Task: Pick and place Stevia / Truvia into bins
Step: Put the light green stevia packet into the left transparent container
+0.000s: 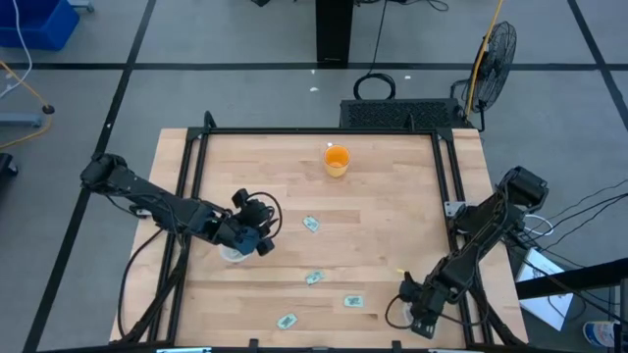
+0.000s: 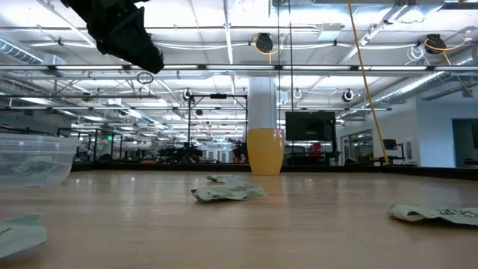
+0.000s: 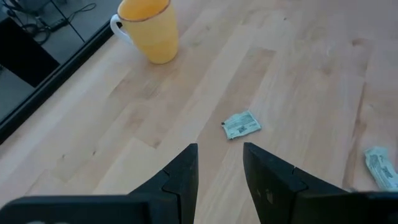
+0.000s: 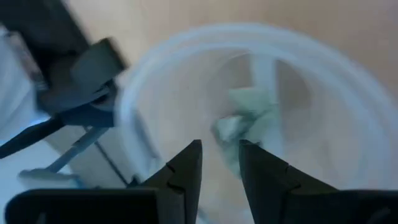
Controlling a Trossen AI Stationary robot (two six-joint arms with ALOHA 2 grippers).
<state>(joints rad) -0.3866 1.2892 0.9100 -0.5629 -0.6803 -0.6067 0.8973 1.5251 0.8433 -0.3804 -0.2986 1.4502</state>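
1. Left gripper [image 1: 257,238] hangs over the left bin [image 1: 234,254], well nearer the table's front than the orange cup [image 1: 337,160]; fingers a little apart, empty.
2. Right gripper [image 4: 219,163] sits above the right bin [image 4: 261,112]; fingers slightly apart, a packet [image 4: 245,124] lying inside below them.
3. Four Stevia packets [image 1: 311,225] lie loose on the table, all nearer the front than the orange cup.
4. Judgement: partly done; four loose packets left.

Our left gripper [image 1: 259,238] hangs raised, fingers [image 3: 186,171] narrowly parted with nothing between them. Our right gripper [image 4: 219,163] points steeply downward, fingers likewise slightly apart.
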